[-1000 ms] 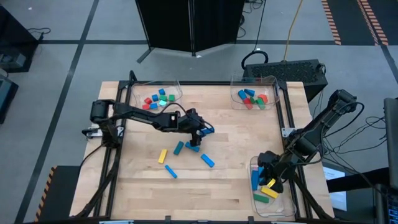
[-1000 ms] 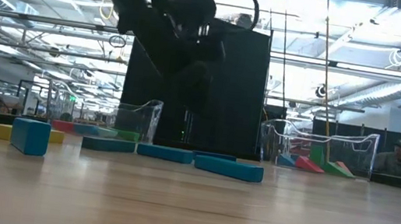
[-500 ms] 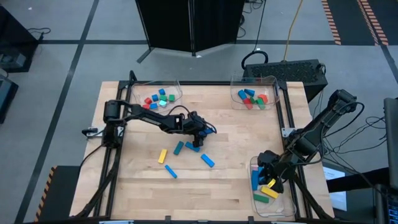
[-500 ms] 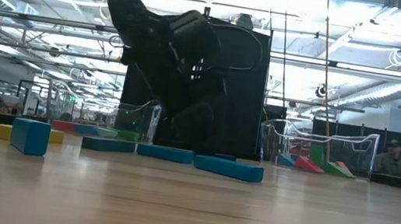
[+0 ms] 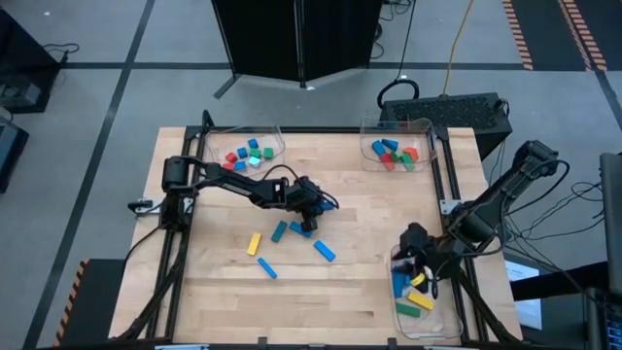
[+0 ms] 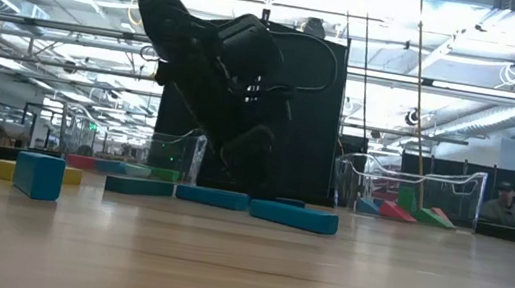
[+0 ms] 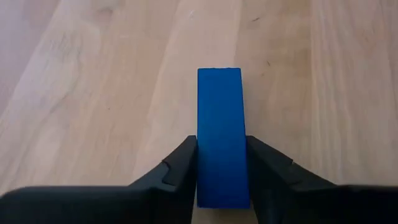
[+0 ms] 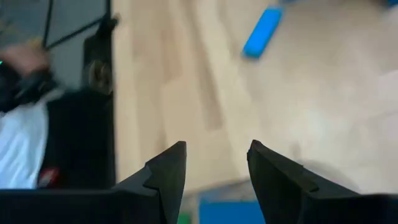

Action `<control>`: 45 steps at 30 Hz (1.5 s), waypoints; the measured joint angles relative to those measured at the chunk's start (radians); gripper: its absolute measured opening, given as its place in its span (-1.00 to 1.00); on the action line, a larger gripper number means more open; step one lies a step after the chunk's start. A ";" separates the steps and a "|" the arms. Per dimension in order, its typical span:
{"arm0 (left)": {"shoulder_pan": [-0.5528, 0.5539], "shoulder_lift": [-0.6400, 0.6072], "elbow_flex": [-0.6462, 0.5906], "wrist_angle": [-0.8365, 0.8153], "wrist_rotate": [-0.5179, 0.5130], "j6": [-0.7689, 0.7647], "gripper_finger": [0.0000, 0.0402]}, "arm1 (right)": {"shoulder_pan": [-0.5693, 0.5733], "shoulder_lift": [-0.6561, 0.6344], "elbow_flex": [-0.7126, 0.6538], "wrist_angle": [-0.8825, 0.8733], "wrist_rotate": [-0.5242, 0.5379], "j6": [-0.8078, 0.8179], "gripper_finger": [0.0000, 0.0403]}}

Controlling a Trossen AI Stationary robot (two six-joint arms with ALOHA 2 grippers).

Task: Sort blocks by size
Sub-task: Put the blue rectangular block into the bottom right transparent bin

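A blue bar block (image 7: 220,124) lies flat on the wooden table near its middle. My left gripper (image 7: 221,143) is shut on it and shows in the high view (image 5: 308,223) slanting down. Five more blocks lie close by: a teal one (image 5: 280,230), a yellow one (image 5: 255,243) and three blue ones (image 5: 325,250) (image 5: 266,267). Open, with nothing between its fingers, my right gripper (image 8: 216,152) hangs over the near right tray (image 5: 434,313). My left gripper pinches the blue bar by its two long sides (image 7: 202,158), at the end nearest the wrist, between its two fingers (image 7: 181,163). The fingers slant down from the table's left and lie along the bar. The bar rests flat on the table.
Clear trays holding blocks stand at the far left (image 5: 274,136), the far right (image 5: 428,131) and the near right corner. Bare wood lies along the table's near edge and between the loose blocks and the right tray. A person (image 6: 503,204) is beyond the table.
My left gripper has sunk to the table, coming down around the blue bar. My right gripper has turned at the wrist over the near right tray. The loose blocks have stayed where they were.
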 joint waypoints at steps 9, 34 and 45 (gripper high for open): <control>-0.020 -0.020 0.002 0.036 -0.089 0.049 -0.52 | -0.069 -0.002 0.000 0.120 0.173 -0.051 -0.18; -0.291 -0.259 0.003 0.098 -0.327 0.258 -0.52 | -0.288 0.132 0.000 0.311 0.403 -0.124 -0.15; -0.354 -0.259 0.003 0.098 -0.495 0.405 -0.52 | -0.405 0.255 -0.001 0.474 0.274 -0.144 0.17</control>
